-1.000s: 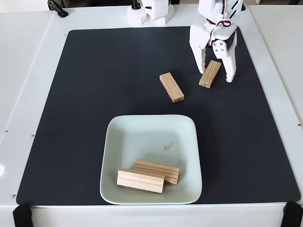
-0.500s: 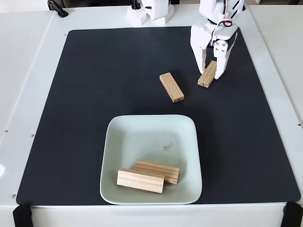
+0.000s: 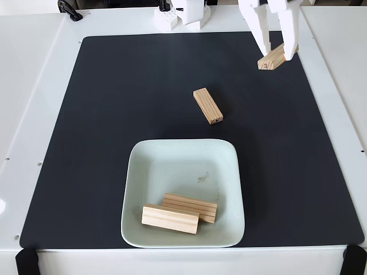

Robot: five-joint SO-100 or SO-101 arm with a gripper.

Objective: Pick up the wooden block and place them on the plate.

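- Near the far right corner of the black mat [image 3: 114, 114], the white tool [image 3: 277, 52] hangs with its two fingers pointing down, clamped on one wooden block [image 3: 273, 58]
- That held block sits tilted between the fingers, its lower end sticking out to the left in the fixed view; whether it touches the mat I cannot tell
- A second wooden block [image 3: 207, 105] lies flat on the mat near the middle, angled, well apart from the tool and a little beyond the far rim of the plate [image 3: 182, 156]
- The pale green plate rests on the mat toward its near edge, roughly centred left to right
- Two more blocks lie inside the plate close to its near rim: one [image 3: 170, 219] in front and the other [image 3: 192, 205] just behind it, side by side and touching, both roughly parallel to the near edge
- The mat covers most of the white bench [image 3: 34, 69]; white parts [image 3: 180, 16] stand at the far edge of the bench
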